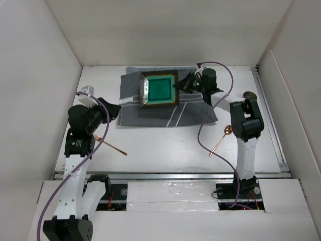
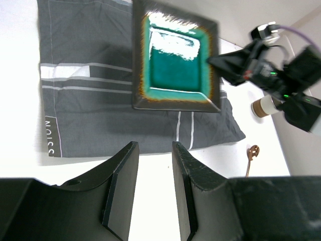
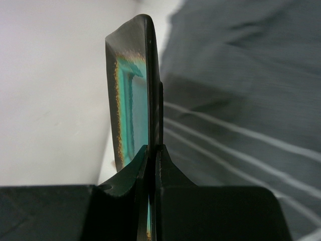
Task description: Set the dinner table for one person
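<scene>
A square dark plate (image 1: 159,90) with a teal centre is held up above the grey striped mat (image 1: 150,118) at the back of the white dinner table (image 1: 165,150). My right gripper (image 1: 179,85) is shut on the plate's right rim. The right wrist view shows the gripper (image 3: 152,148) pinching the plate (image 3: 131,100) edge-on. The plate is raised off the mat. My left gripper (image 1: 116,111) is open and empty by the mat's left front corner. In the left wrist view the gripper (image 2: 154,145) is over bare table in front of the mat (image 2: 90,115) and plate (image 2: 175,60).
A copper utensil (image 1: 113,145) lies on the table in front of the left arm. A copper spoon (image 1: 220,139) lies right of centre, also in the left wrist view (image 2: 251,158). A small brown cup (image 1: 249,94) stands at the right. White wall panels border the table.
</scene>
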Controlling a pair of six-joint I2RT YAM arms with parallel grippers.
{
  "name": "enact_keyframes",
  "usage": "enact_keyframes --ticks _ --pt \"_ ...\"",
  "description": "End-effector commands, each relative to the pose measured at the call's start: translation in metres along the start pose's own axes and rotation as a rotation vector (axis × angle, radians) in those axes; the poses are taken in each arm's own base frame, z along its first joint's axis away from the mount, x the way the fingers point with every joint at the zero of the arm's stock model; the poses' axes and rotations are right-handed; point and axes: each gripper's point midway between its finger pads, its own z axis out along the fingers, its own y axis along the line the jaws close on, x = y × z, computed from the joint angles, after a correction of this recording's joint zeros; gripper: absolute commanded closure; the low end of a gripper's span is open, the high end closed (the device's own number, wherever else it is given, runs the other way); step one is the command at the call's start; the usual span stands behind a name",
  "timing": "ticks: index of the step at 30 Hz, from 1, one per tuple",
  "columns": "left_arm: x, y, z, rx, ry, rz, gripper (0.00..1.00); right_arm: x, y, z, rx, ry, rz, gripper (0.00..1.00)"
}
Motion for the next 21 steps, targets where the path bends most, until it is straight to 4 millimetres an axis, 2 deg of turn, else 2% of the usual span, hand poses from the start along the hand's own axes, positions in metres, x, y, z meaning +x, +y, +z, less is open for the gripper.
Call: enact_keyframes --ticks 1,2,3,5,6,8,9,10,11,13,15,16,17,18,19,21 --pt "-0.012 -0.007 -0.003 0.023 -0.039 0.025 0.7 -0.041 0.046 0.008 -0.125 -0.044 -0.045 1.0" --pt "-0.013 -0.008 -0.003 0.023 -0.039 0.027 0.7 -0.043 0.044 0.012 -0.119 -0.034 -0.038 1.0" --pt "-0.012 -0.007 -0.002 0.024 -0.034 0.023 0.7 -0.046 0.037 0.012 -0.111 -0.033 -0.039 1.0" --pt "-0.011 -0.008 -0.002 0.031 -0.03 0.024 0.7 -0.041 0.017 0.019 -0.069 -0.015 -0.016 1.0" --pt "-0.011 -0.009 -0.003 0.033 -0.034 0.025 0.7 -0.049 0.014 0.02 -0.059 -0.027 -0.033 1.0" --pt "-0.012 -0.008 -0.002 0.029 -0.033 0.024 0.7 -0.039 -0.011 0.028 -0.004 0.013 0.0 1.0" --pt "-0.011 -0.008 -0.002 0.027 -0.03 0.023 0.7 -0.036 -0.019 0.031 0.012 0.024 -0.008 1.0" --pt "-0.011 -0.008 -0.002 0.031 -0.03 0.024 0.7 -0.041 -0.018 0.034 0.014 0.026 -0.018 1.0" --pt "-0.011 -0.009 -0.002 0.031 -0.031 0.024 0.7 -0.036 -0.038 0.035 0.057 0.044 0.007 1.0" --pt "-0.011 -0.008 -0.002 0.026 -0.031 0.023 0.7 -0.036 -0.045 0.038 0.074 0.049 0.004 1.0" --pt "-0.011 -0.007 -0.001 0.025 -0.029 0.022 0.7 -0.029 -0.063 0.04 0.124 0.059 0.017 1.0" --pt "-0.011 -0.007 -0.001 0.025 -0.029 0.022 0.7 -0.035 -0.06 0.042 0.123 0.057 0.001 0.97" --pt "-0.011 -0.006 -0.001 0.017 -0.033 0.022 0.7 -0.028 -0.069 0.041 0.157 0.085 0.017 0.92" --pt "-0.01 -0.001 -0.001 -0.008 -0.033 0.016 0.69 -0.028 -0.083 0.038 0.19 0.077 0.02 0.67" --pt "-0.012 0.0 -0.001 -0.015 -0.039 0.017 0.69 -0.028 -0.083 0.038 0.19 0.077 0.02 0.67" --pt "-0.012 0.009 0.0 -0.053 -0.042 0.002 0.69 -0.032 -0.08 0.037 0.198 0.064 0.011 0.54"
